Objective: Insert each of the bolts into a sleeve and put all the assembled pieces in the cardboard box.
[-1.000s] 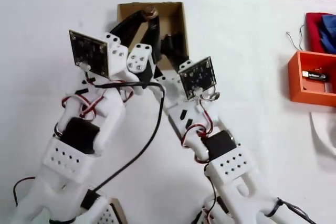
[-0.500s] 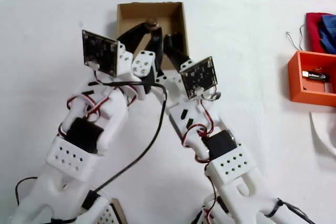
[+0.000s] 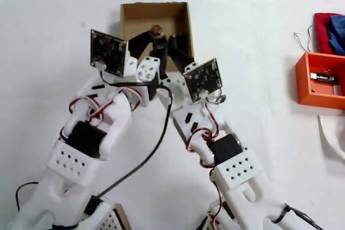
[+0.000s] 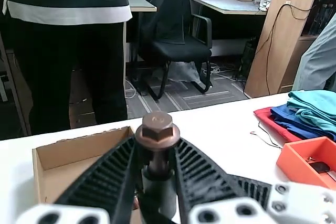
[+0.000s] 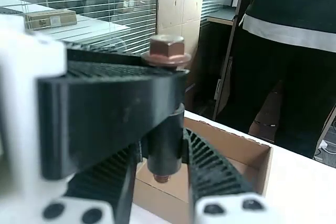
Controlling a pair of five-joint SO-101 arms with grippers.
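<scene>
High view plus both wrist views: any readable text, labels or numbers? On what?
Nothing can be read in any view.
On the circuit boards: tiny markings, too small to read.
On the black stick in the orange tray: a pale patch, too small to read.
On the box on the far desk: a label, blurred.
On the cardboard box and the bolt: no print visible.

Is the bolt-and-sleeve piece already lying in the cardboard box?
No, the bolt in its sleeve is clamped upright in the jaws of the left gripper, over the cardboard box.
</scene>
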